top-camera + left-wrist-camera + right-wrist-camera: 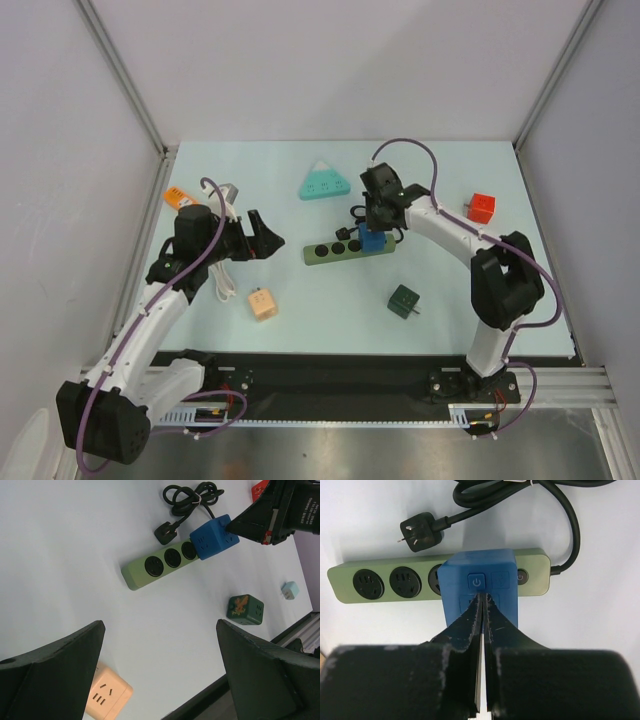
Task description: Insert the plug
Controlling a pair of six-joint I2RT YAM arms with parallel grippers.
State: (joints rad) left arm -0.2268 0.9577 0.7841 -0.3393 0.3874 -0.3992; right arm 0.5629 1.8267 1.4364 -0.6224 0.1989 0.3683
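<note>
Right wrist view: the blue plug (480, 587) is seen on the green power strip's (350, 580) cord end, mid-bench, the strip lying well short of the far edge. The right hand (481, 597) is shut, empty, tips on the plug; the left hand (262, 238) is held wide open, farther off.

Teal triangular adapter (323, 181), red cube (482, 207), dark green cube (404, 300) and peach cube (262, 304) (all well apart) lie on the table (330, 320).

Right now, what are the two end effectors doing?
Left end effector: open, holding nothing.
Right end effector: closed, tips at the blue cube, gripping nothing.
</note>
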